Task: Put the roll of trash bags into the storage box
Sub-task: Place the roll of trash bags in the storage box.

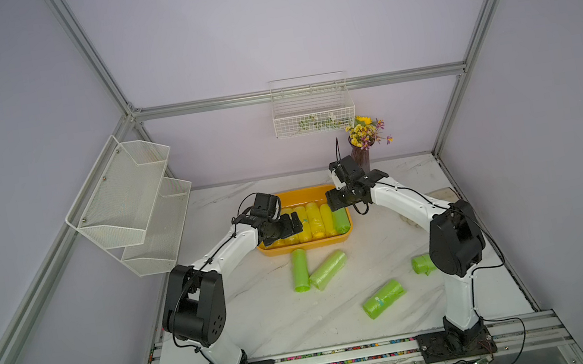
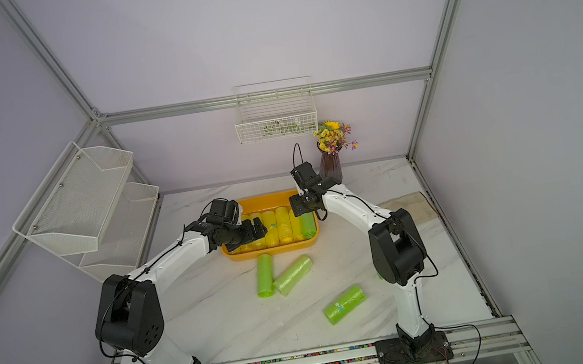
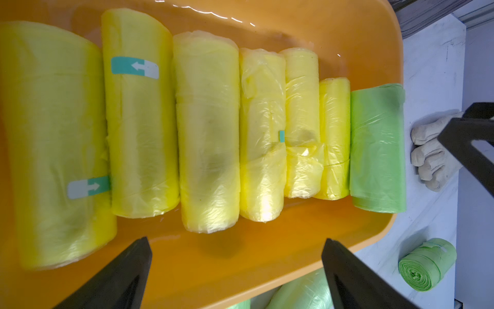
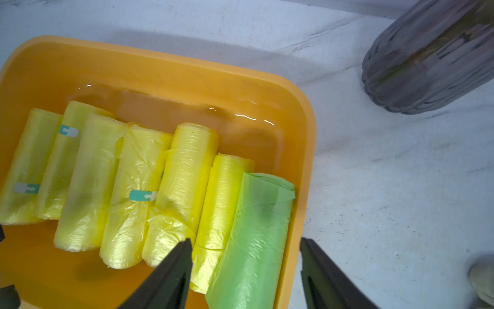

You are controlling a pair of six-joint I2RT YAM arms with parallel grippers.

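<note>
The green roll of trash bags [image 4: 256,240] lies in the storage box [image 1: 307,247], last in a row with six yellow rolls [image 3: 208,133] and against the wall on the robot's right. The right claw [image 4: 246,239] hovers over it, jaws apart, a finger to each side, gripping nothing. The left claw [image 3: 236,239] hangs wide open and empty over the box's other end. Other green rolls [image 1: 383,298] lie loose on the counter [image 1: 262,312].

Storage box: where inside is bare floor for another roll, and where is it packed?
Bare: strips between the roll ends and the storage box's far and near walls, widest by the vase. Packed: yellow rolls and green roll side by side.
</note>
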